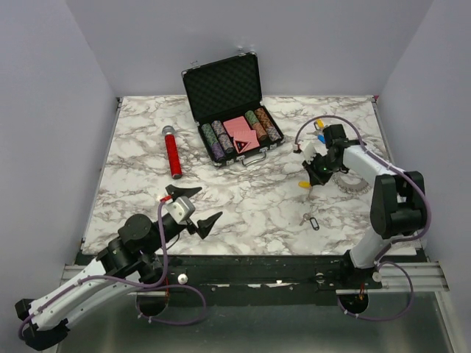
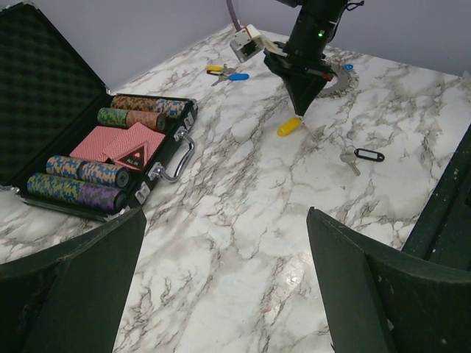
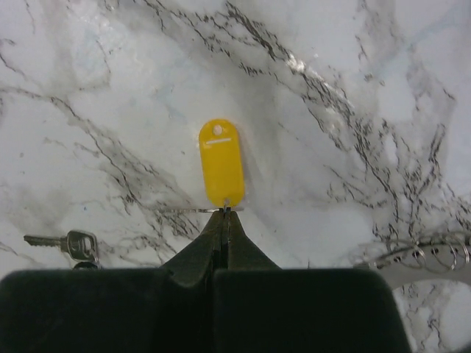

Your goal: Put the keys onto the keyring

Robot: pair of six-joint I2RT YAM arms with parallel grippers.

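My right gripper [image 3: 224, 213] is shut on the small ring of a yellow-tagged key; its yellow tag [image 3: 221, 162] sticks out past the fingertips, just over the marble. It also shows in the top view [image 1: 303, 185] and the left wrist view [image 2: 288, 126]. A black-tagged key [image 1: 312, 220] lies nearer the front edge. Yellow- and blue-tagged keys [image 1: 321, 132] lie behind the right arm. The keyring [image 3: 427, 257], fringed with small wire rings, lies just right of my right gripper [image 1: 312, 176], partly hidden by the arm. My left gripper [image 1: 199, 207] is open and empty, at front left.
An open black case [image 1: 228, 110] with poker chips and cards stands at the back centre. A red cylinder [image 1: 171, 151] lies left of it. White walls enclose the marble table [image 1: 243, 198] on three sides.
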